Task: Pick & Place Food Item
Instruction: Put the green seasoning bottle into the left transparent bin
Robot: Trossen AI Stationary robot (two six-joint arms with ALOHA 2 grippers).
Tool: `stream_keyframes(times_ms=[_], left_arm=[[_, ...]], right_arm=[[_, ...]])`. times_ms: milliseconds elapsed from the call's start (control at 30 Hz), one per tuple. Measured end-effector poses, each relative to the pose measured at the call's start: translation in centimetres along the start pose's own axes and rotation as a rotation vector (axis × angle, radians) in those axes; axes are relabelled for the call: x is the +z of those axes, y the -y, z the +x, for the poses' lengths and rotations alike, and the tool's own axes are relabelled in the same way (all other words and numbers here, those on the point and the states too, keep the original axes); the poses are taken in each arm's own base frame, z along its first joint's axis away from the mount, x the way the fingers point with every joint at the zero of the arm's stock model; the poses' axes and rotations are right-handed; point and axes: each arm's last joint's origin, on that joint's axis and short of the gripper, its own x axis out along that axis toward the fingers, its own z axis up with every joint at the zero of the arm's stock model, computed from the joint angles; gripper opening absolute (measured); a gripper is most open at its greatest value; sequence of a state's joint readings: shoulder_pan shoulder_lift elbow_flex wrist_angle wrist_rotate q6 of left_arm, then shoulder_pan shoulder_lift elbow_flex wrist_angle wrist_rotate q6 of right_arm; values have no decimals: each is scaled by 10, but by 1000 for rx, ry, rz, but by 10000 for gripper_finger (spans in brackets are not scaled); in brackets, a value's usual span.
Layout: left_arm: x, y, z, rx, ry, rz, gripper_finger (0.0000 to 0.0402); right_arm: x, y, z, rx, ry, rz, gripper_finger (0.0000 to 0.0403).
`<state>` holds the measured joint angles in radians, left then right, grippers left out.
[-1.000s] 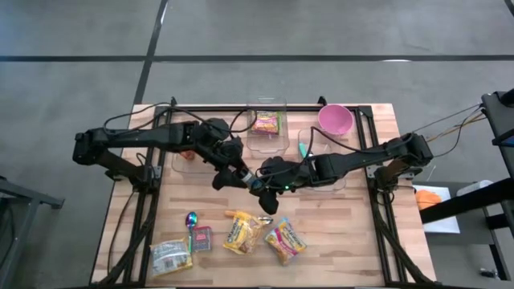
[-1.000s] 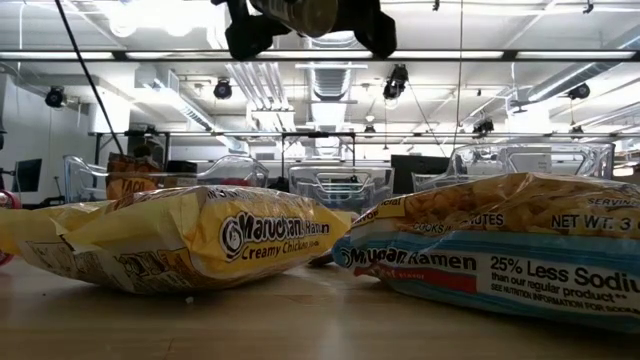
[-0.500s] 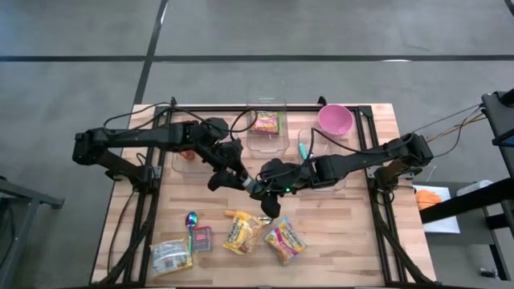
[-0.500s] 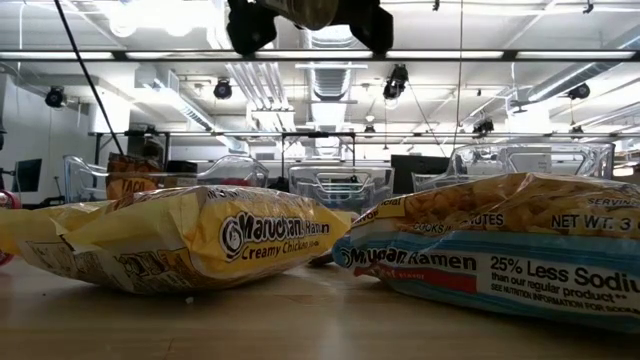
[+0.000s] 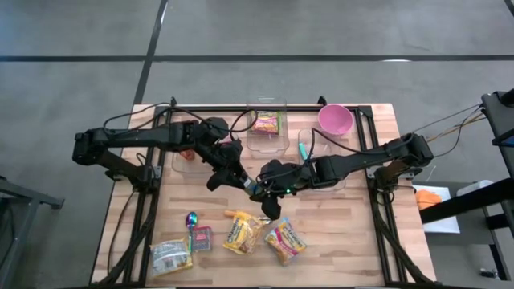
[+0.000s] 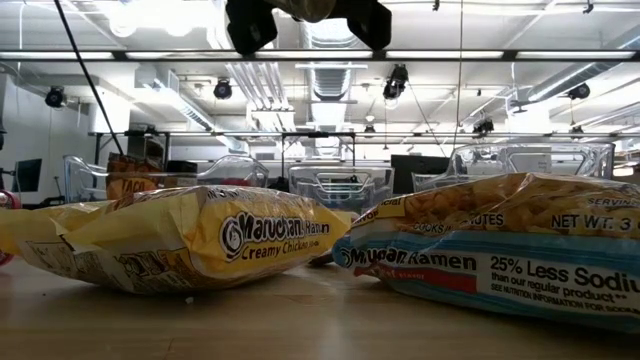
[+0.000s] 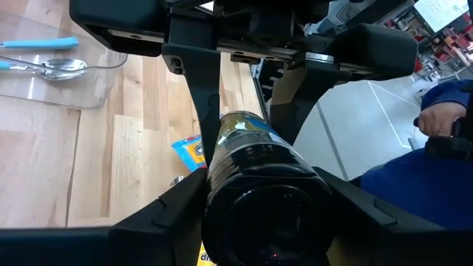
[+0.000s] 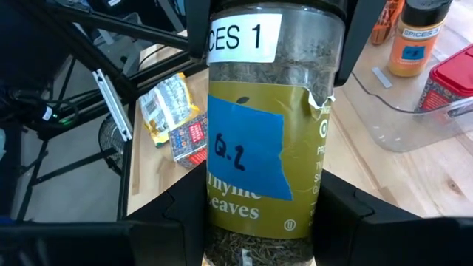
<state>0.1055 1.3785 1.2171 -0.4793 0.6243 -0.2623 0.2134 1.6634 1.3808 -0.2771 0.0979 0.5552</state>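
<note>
A spice jar (image 8: 266, 125) of thyme leaves, with a black lid (image 7: 259, 199) and a blue tape patch, hangs in the air over the middle of the table (image 5: 345, 225). My right gripper (image 8: 259, 218) is shut on it from the table's right. My left gripper (image 7: 266, 214) meets it from the left, with a finger on each side of the lid end. In the high view the two grippers (image 5: 233, 178) (image 5: 263, 189) stand tip to tip. The low view shows only two dark fingers and the jar (image 6: 310, 8) at its top edge. My left gripper has the jar's black lid end (image 7: 222, 193) between its two fingers, one finger on each side. It comes slanting down from the table's left. The jar lies along the gripper's line, clear of the table. My right gripper pinches the jar's glass body near its bottom end (image 8: 222, 222) between its two fingers. It comes slanting down from the table's right, and the fingers run along the jar. The jar is lifted clear, its lid end pointing away toward my left gripper.
Ramen packets (image 5: 241, 233) (image 5: 285, 241) (image 5: 170, 257) and a spoon (image 5: 191, 218) lie near the front edge. Clear bins (image 5: 267, 124) and a pink bowl (image 5: 335, 119) stand at the back. A bin with spice jars (image 8: 414, 41) is close by. A person in blue (image 7: 436, 125) is beyond the table.
My left gripper's fingers have drawn together onto the jar's lid end. Both arms and the jar have stayed where they were.
</note>
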Motion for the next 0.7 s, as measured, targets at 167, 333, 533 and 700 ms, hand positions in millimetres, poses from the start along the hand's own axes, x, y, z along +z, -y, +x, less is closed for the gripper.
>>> stream_keyframes(times_ms=[167, 333, 533, 700], left_arm=[[0, 0, 0, 0, 1, -6, 210], [0, 0, 0, 2, 2, -16, 210], [-1, 0, 0, 3, -5, -25, 210], [-1, 0, 0, 4, -6, -26, 210]], right_arm=[[0, 0, 0, 2, 2, 0, 164], [0, 0, 0, 5, 1, 6, 164], [0, -1, 0, 10, 3, 15, 164], [0, -1, 0, 4, 6, 19, 180]])
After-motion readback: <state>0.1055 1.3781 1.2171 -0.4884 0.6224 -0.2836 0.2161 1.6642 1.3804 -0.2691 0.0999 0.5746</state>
